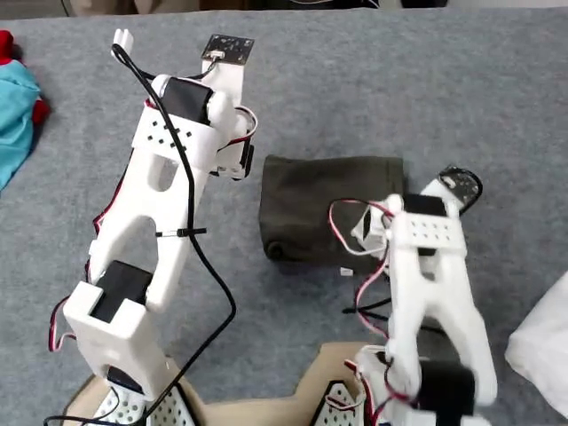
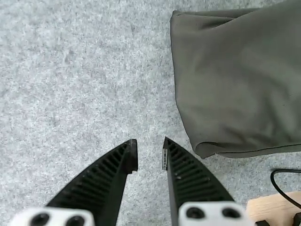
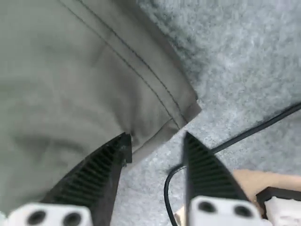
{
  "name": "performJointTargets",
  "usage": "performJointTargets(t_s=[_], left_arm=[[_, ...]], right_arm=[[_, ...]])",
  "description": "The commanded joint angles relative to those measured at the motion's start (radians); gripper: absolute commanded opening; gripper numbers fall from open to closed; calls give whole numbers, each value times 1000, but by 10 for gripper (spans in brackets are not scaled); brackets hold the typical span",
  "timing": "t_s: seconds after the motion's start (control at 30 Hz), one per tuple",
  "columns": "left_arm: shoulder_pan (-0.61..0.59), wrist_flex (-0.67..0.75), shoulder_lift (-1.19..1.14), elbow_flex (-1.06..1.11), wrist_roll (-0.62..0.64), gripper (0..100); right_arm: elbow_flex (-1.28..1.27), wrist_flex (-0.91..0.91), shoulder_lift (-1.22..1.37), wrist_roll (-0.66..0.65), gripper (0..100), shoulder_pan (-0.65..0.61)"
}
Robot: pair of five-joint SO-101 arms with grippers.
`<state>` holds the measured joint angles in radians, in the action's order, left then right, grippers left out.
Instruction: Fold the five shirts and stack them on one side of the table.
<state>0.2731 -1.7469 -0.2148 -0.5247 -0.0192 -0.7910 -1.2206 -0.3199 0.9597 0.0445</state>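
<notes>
Folded olive shirt (image 1: 328, 209) lay beside the slightly parted left gripper (image 2: 149, 155), right gripper (image 3: 156, 143) spread over its hemmed corner.

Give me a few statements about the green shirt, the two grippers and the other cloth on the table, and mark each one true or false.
1. The dark green shirt lies folded mid-table. True.
2. The left gripper is shut on the shirt. False: it is open over bare table beside the shirt.
3. The right gripper is open at the shirt's hemmed corner. True.
4. The teal cloth lies on the shirt. False: it lies at the table's edge, apart from it.
</notes>
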Motion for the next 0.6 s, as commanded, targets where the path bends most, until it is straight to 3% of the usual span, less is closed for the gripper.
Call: performJointTargets(t_s=[0.0,0.07,0.17,0.43,0.57], left_arm=[[-18,11,53,-2,-3,104],[-20,12,53,-2,-3,104],[-20,12,53,-2,-3,104],[-21,12,53,-2,-9,104],[-21,12,53,-2,-9,104]], right_arm=[[82,20,81,52,327,-8],[117,20,127,78,380,-8],[170,25,196,103,373,-8],[354,60,390,123,185,-2],[401,54,481,120,164,-2]])
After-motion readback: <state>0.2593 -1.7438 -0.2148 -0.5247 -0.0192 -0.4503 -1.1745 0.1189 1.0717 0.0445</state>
